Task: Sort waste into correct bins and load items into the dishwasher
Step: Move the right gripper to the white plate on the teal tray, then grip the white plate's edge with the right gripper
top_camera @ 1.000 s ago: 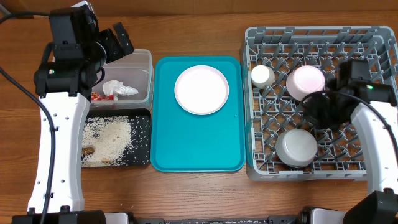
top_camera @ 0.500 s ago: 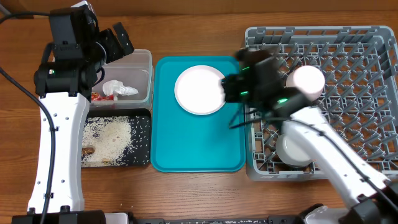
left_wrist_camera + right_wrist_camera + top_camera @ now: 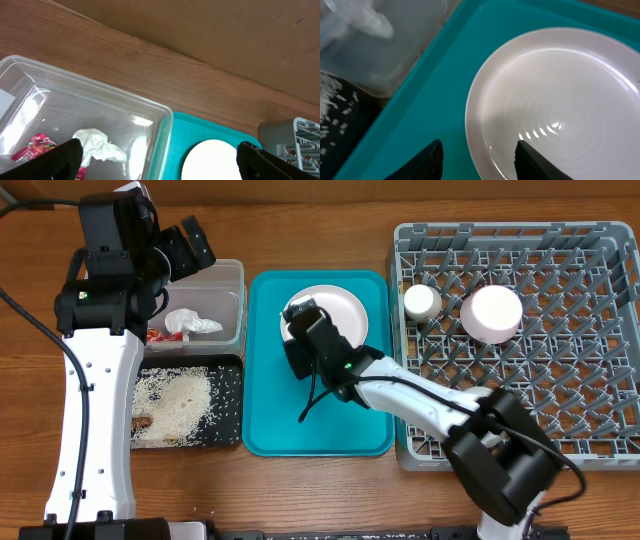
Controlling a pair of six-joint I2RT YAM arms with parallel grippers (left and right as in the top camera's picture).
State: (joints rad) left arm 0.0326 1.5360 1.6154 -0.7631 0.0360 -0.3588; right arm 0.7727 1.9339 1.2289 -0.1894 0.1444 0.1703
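The pale plate [image 3: 335,320] [image 3: 560,100] lies on the teal tray [image 3: 350,410]. My right gripper [image 3: 296,340] [image 3: 480,162] hangs low over the plate's left rim. Its jaws stand open, one finger over the tray, the other over the plate, and hold nothing. The white cup [image 3: 421,302] and the upturned bowl [image 3: 491,313] sit in the grey dish rack [image 3: 560,380]. The clear tub [image 3: 225,275] [image 3: 100,100] holds the tissue [image 3: 190,323] [image 3: 97,145] and the red wrapper [image 3: 157,335] [image 3: 35,147]. Rice scraps [image 3: 175,400] lie in the black tray [image 3: 232,405]. My left gripper [image 3: 185,248] [image 3: 160,165] hovers open above the tub.
The right arm's links stretch from the rack's front corner across the teal tray. Bare wooden table runs along the front and behind the tub. The rack's corner [image 3: 300,137] shows at the right of the left wrist view.
The right arm has swung left from over the rack to the plate on the teal tray, and its jaws have opened. The left arm has not moved.
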